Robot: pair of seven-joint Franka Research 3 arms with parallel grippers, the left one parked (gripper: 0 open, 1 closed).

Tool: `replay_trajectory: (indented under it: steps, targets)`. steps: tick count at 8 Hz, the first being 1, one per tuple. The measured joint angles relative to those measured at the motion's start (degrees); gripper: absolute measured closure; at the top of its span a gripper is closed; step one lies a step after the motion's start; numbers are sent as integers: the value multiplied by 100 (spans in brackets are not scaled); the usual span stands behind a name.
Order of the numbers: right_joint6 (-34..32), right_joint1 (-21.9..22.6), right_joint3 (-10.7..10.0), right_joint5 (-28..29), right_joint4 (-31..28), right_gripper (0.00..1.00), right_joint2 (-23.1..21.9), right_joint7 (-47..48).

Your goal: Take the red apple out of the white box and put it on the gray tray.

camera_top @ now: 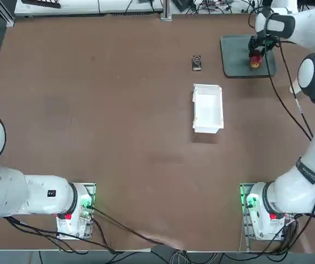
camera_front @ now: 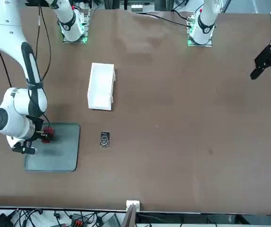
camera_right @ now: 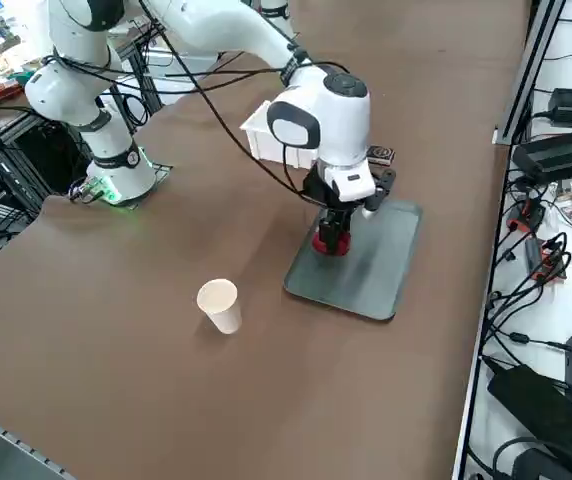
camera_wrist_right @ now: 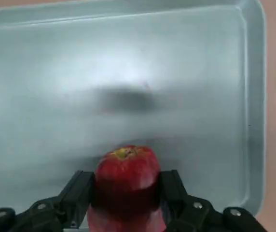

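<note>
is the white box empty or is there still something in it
Empty: the white box shows only its bare white inside from above, nothing in it.

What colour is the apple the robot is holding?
Red, with a yellowish patch round the stem hollow; the right wrist view shows it best.

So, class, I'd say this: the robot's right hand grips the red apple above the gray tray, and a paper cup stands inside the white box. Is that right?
Not quite: the paper cup stands on the bare brown table, away from the white box, as the right side view shows. The right hand does grip the red apple above the gray tray.
</note>
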Motion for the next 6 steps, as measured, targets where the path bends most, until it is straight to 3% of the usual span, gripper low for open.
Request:
replay_trajectory:
  steps: [1, 2, 3, 6]
  targets:
    - [0, 0, 12, 1, 17, 20, 0, -1]
    - [1, 0, 16, 1, 63, 6, 0, -4]
    - [0, -1, 17, 2, 141, 0, -3, -10]
    - [-13, -13, 16, 2, 376, 0, -16, -18]
